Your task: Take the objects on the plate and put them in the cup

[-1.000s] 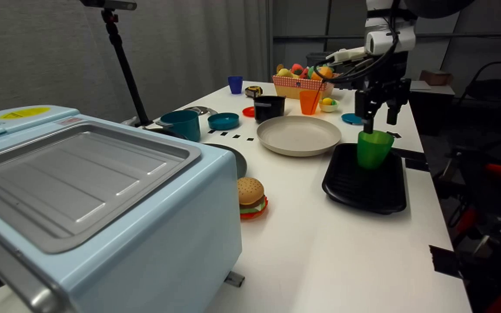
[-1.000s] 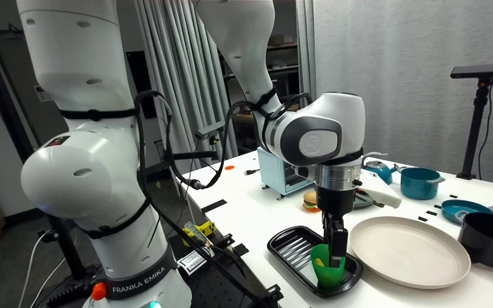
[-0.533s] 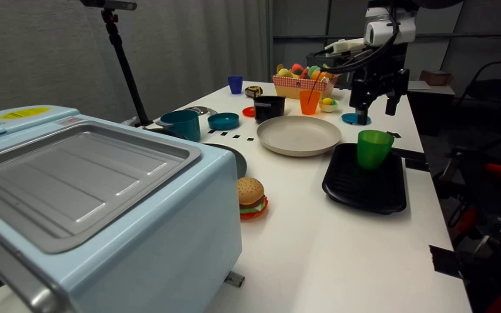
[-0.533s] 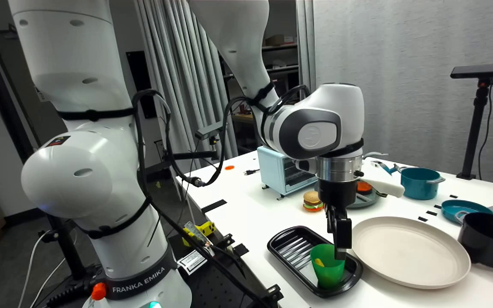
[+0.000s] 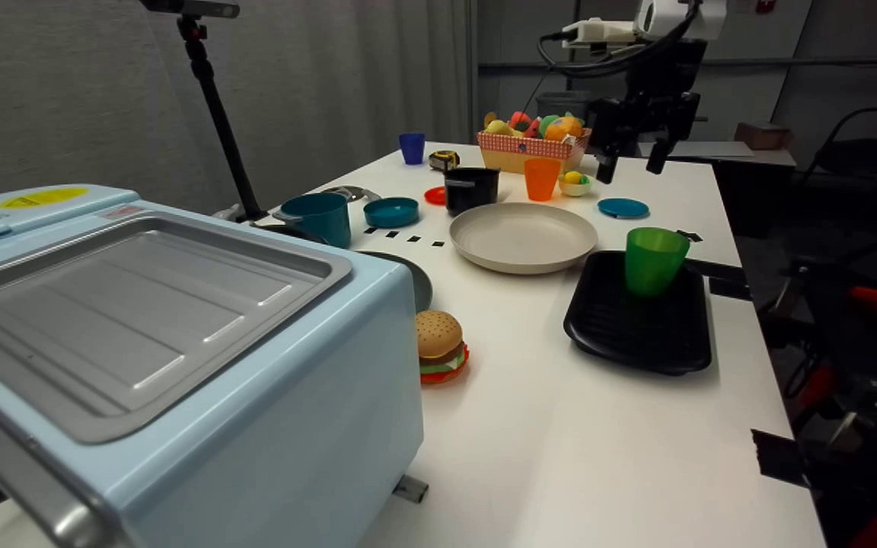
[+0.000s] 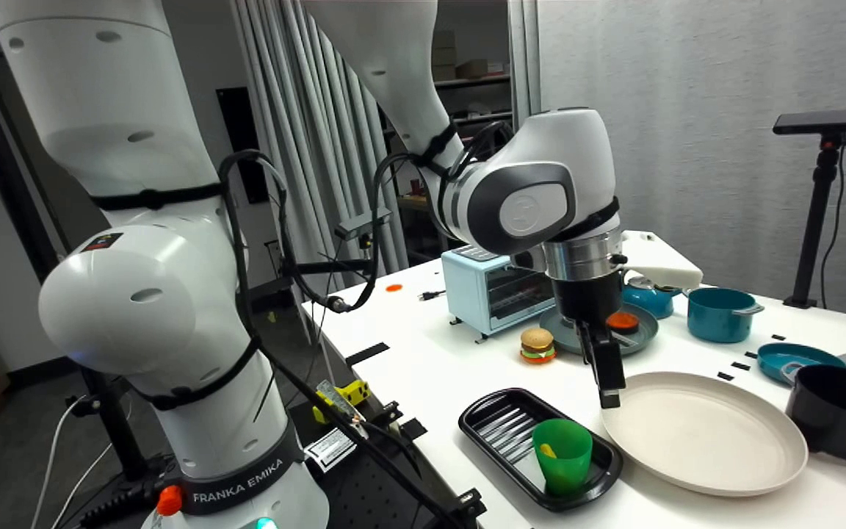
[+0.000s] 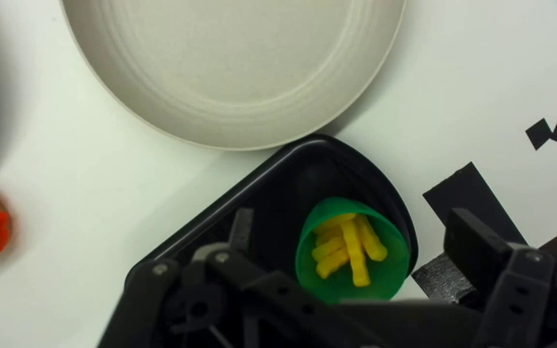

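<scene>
The green cup (image 5: 655, 262) stands upright on the black tray (image 5: 629, 327) in both exterior views (image 6: 566, 474). In the wrist view, several yellow pieces (image 7: 353, 249) lie inside the cup (image 7: 386, 278); a bit of yellow also shows there in an exterior view (image 6: 548, 450). The round cream plate (image 5: 524, 236) is beside the tray, and its surface looks bare in both exterior views (image 6: 709, 433); the wrist view (image 7: 240, 63) cuts off its far part. My gripper (image 5: 632, 164) is open with nothing between its fingers (image 7: 355, 228), above the table and higher than the cup.
A toy burger (image 5: 440, 346) and a light blue toaster oven (image 6: 496, 290) stand beyond the tray. A black pot (image 6: 841, 411), a teal pot (image 6: 724, 314) and a teal pan (image 6: 797, 358) stand past the plate. An orange cup (image 5: 542, 180) and a fruit basket (image 5: 522, 156) also show.
My open gripper has risen from the green cup's rim and moved away from above it, tilting a little. The cup, yellow pieces, tray and plate have stayed put.
</scene>
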Controlling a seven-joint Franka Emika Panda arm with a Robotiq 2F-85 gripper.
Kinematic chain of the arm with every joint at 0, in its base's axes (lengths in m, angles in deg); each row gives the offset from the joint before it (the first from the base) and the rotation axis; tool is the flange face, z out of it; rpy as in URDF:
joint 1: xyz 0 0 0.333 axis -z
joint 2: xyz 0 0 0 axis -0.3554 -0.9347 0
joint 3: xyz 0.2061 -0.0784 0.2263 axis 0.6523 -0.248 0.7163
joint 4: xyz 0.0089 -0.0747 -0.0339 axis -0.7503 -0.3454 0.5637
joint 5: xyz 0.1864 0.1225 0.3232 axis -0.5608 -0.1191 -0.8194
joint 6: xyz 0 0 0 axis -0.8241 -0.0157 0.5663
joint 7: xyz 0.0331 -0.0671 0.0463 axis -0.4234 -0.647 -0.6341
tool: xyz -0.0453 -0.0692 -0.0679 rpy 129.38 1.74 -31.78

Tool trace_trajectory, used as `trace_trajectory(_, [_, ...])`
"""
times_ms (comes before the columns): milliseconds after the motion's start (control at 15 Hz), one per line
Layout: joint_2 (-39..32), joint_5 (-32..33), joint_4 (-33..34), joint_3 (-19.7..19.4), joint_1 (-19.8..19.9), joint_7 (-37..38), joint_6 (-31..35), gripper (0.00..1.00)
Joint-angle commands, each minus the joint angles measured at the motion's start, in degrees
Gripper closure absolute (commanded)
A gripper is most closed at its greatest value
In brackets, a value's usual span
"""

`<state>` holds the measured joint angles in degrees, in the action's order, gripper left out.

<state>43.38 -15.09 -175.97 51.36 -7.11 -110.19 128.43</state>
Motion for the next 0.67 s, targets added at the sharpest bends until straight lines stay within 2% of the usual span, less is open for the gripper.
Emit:
trace_trajectory(0, [6.13, -3.09, -4.01, -1.66, -2.57, -3.31, 2.73, 0.0])
trace_trajectory(267, [9.73, -4.95, -5.4, -3.07, -4.51, -3.17, 3.48, 0.0])
trace_trajectory(333, [4.32, -2.33, -2.04, -3.04, -4.64, 0.53, 2.52, 0.0])
trace_trajectory(600, [6.34, -2.53, -3.01, -3.84, -5.27, 0.73, 2.51, 0.0])
